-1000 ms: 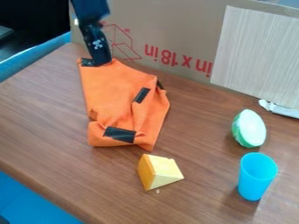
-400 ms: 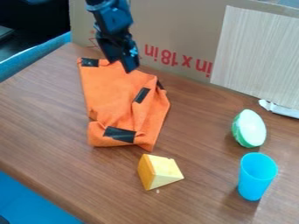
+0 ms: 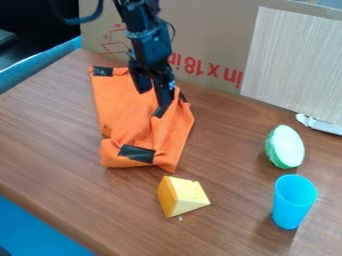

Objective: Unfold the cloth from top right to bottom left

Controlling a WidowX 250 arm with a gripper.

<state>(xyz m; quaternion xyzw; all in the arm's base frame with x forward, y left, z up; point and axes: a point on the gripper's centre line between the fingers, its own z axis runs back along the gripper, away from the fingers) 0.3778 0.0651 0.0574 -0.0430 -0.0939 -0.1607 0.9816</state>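
While the gripper (image 3: 152, 98) hangs over the far right part of the orange cloth (image 3: 128, 112), its two fingers stand apart with no fabric visibly pinched; whether a tip touches the cloth I cannot tell. The right-hand finger is by the middle black strip (image 3: 160, 112), so the step in hand looks like lining up on the folded layer there. To do it well, straddle a raised edge, go down gently and close on the top layer alone; a deeper bite could drag the whole cloth. Then lift a little before drawing towards the near left, low and slow, so that the flap rolls over flat. The cloth lies rumpled on the left half of the table (image 3: 53, 135), its near end bunched around another black strip (image 3: 137, 153). Just beyond that end sits the cheese wedge (image 3: 182, 196), which a wide swing might knock.
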